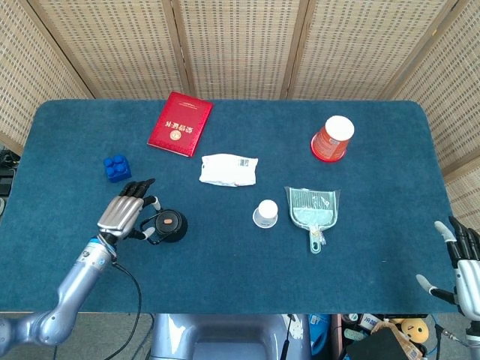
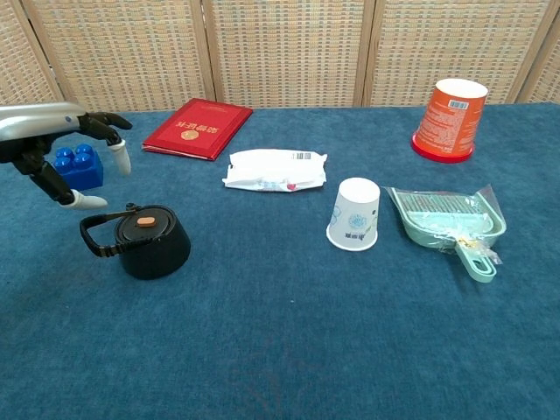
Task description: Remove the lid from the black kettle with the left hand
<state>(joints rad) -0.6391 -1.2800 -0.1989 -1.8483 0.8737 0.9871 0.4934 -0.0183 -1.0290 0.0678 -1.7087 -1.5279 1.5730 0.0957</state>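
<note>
The black kettle stands on the blue table left of centre, its handle pointing left and its lid with an orange knob still seated on top. My left hand hovers above and just left of the kettle, over the handle, fingers spread and holding nothing. My right hand shows only in the head view, off the table's front right corner, fingers apart and empty.
A blue toy brick sits behind the left hand. A red booklet, a white packet, an upturned paper cup, a green dustpan and an orange tub lie further right.
</note>
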